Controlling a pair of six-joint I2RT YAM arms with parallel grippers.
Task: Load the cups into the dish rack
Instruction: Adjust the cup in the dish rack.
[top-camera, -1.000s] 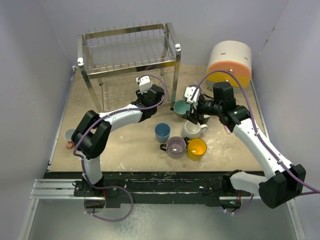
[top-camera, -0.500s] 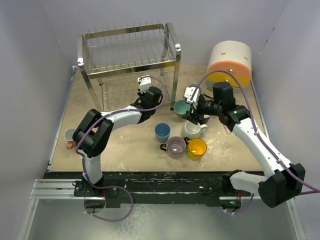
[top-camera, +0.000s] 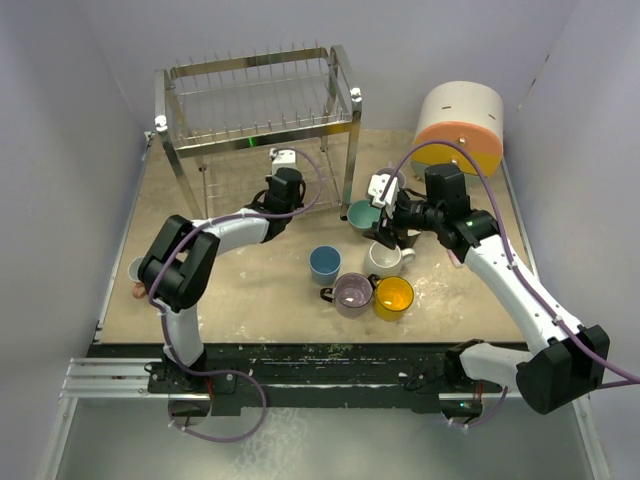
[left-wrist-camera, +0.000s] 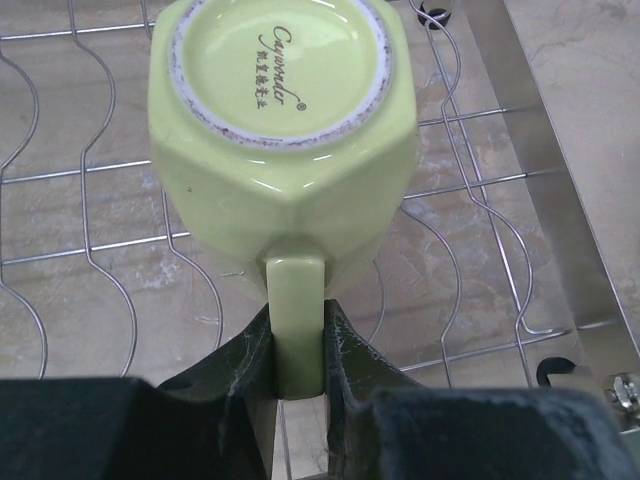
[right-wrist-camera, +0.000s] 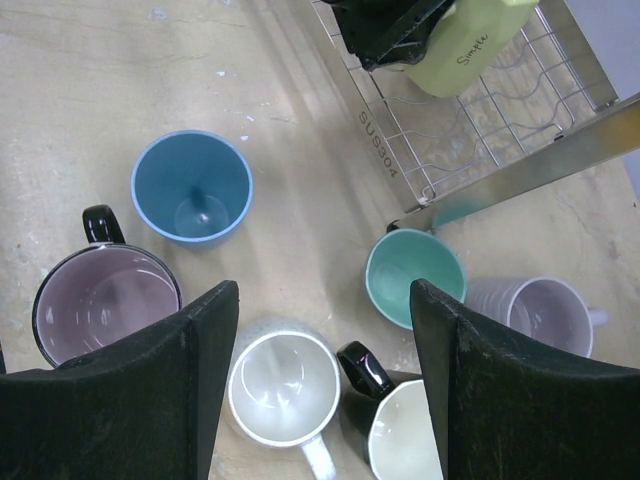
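Inside dish rack (left-wrist-camera: 550, 170), left gripper (left-wrist-camera: 296, 345) farther in, gripping mug (left-wrist-camera: 283, 150)

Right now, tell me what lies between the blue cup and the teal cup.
Nothing. Only bare tabletop separates the blue cup and the teal cup, clearest in the right wrist view; the top view agrees.

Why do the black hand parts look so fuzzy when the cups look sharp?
Left wrist view: the left hand is very near the lens, so it looks soft, while the green cup is crisp, with white glare on its glaze. Right wrist view: the right hand is dark and blurry too, and the blue cup below it is sharp.
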